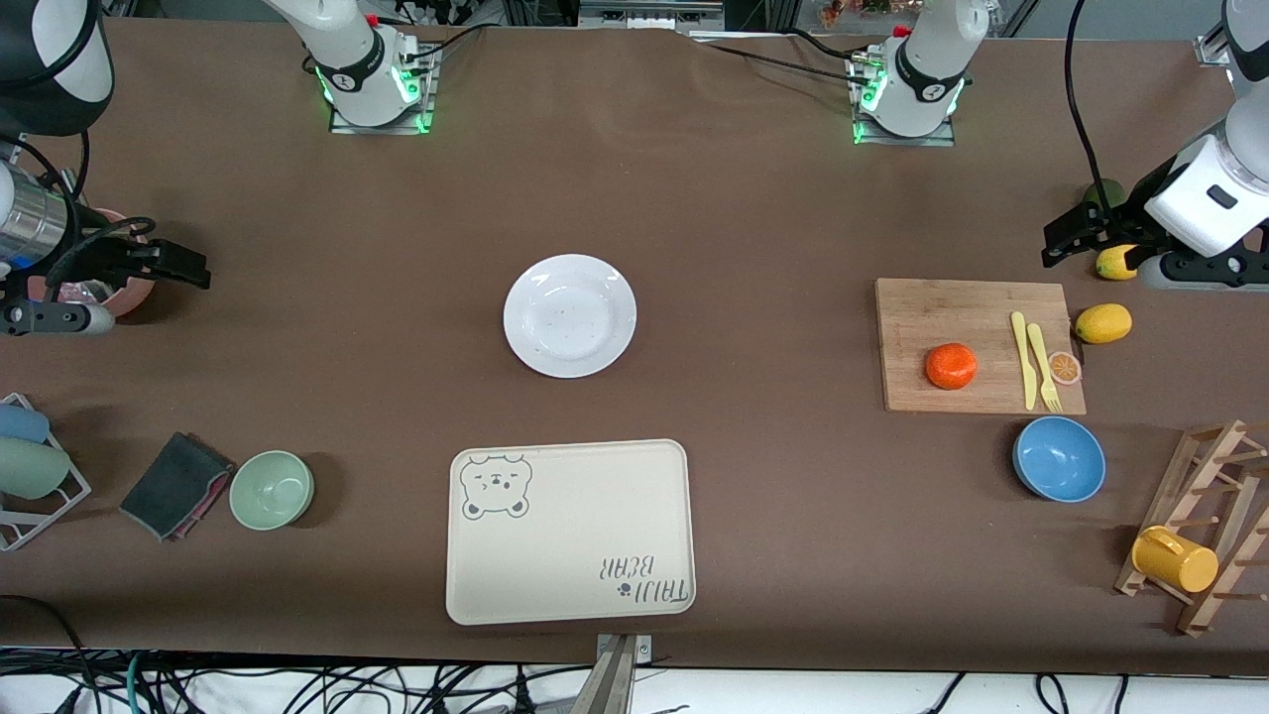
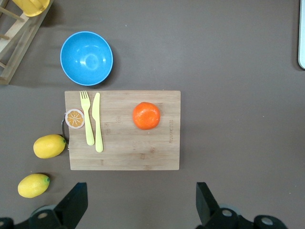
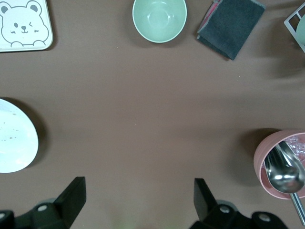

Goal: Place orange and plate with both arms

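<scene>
While left gripper (image 2: 138, 210) gapes, orange (image 2: 146, 115) on board (image 2: 124, 152)

Both arms had white glossy shells, black joint bands and green-lit bases on metal plates. Black cables trailed. Left gripper (image 1: 1063, 241) and right gripper (image 1: 188, 266) fingers were black.

Even bright overhead light, soft short shadows beside my plate (image 1: 570, 315) and blue bowl (image 1: 1059, 459), faint glare on plate rim, all views sharp
</scene>
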`<move>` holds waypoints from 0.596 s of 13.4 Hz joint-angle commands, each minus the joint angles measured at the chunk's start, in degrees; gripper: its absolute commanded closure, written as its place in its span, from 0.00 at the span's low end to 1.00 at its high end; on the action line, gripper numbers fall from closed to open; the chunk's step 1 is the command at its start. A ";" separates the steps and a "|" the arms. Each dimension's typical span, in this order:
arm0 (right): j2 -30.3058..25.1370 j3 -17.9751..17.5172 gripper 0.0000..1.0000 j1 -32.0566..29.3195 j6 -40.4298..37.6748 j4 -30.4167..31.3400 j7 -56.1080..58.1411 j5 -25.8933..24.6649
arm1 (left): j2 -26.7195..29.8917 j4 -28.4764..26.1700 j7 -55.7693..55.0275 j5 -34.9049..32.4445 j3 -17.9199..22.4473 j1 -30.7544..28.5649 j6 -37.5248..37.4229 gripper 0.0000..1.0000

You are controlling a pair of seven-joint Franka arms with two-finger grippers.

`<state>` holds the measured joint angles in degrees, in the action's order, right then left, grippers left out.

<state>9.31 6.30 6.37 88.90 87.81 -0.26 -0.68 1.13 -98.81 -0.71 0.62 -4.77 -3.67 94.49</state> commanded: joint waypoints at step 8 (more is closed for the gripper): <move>-0.79 -0.32 0.00 -0.57 0.05 0.87 0.00 0.50 | 0.27 0.29 -0.70 -1.33 0.02 0.24 -0.89 0.00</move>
<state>9.31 6.30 6.33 88.88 87.82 -0.26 -0.68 1.13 -98.81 -0.71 0.58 -4.63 -3.75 94.38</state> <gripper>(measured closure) 0.000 0.000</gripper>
